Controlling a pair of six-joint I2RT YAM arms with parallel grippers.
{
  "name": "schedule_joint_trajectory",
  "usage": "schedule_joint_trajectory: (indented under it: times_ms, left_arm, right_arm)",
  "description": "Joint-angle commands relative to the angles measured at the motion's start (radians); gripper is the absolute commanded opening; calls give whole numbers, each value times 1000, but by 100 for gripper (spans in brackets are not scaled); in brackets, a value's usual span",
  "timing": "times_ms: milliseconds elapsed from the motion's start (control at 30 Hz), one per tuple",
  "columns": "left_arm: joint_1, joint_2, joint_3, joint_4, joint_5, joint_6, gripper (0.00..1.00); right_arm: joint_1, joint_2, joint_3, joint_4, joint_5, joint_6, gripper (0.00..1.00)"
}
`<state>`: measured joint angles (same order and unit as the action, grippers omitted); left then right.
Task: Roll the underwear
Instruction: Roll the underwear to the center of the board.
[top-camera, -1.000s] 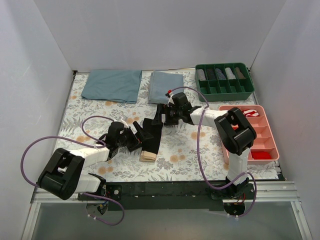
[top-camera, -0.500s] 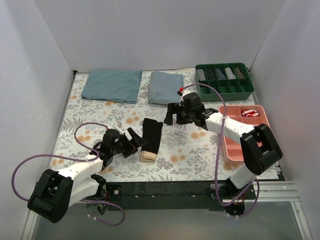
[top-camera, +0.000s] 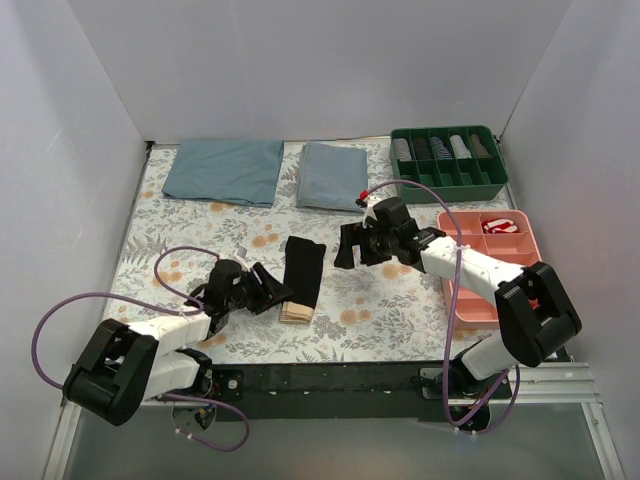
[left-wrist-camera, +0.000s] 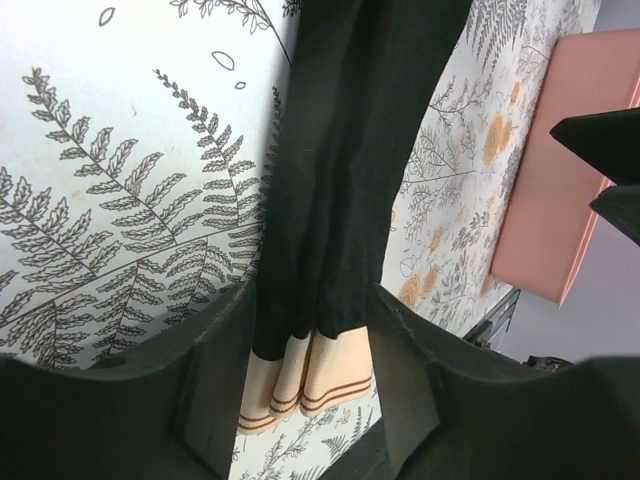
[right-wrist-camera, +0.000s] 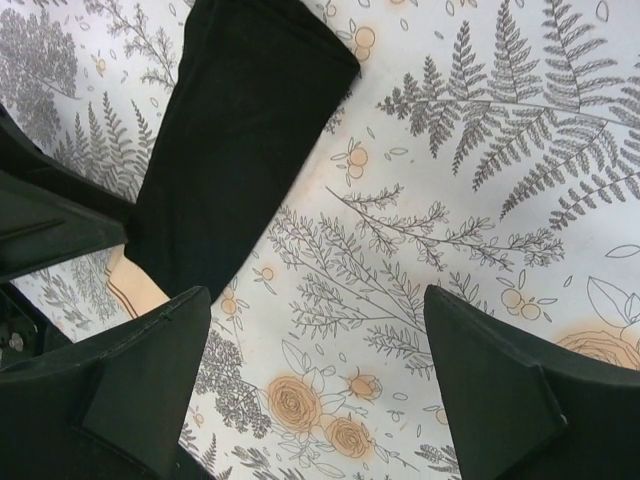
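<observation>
Seen from above, the underwear (top-camera: 303, 270), folded into a narrow black strip, is laid on the flowered table (top-camera: 180, 215), tan waistband (top-camera: 296, 313) nearest the arms; the left gripper (top-camera: 274, 290) is set by that end, the right gripper (top-camera: 348, 246) near the far end. In the left wrist view, the strip is straddled by half-spread jaws; contact cannot be told. In the right wrist view, the claw is spread wide, nothing held. If squeezed across its width, the fabric could be bunched, not rolled
</observation>
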<state>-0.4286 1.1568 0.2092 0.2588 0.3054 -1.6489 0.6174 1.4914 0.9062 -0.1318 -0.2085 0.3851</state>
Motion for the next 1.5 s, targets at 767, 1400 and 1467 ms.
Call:
schedule_joint_trajectory:
  times_ms: [767, 1400, 1467]
  left_arm:
    - [-1, 149, 154, -223, -66, 176, 7]
    - [1, 18, 114, -294, -49, 170, 73]
    - [1, -6, 116, -303, -71, 158, 75]
  right_arm:
    - [146, -216, -132, -26, 202, -173, 91]
    - [311, -588, -352, 266, 624, -201, 98]
    - [309, -608, -368, 270, 653, -183, 99]
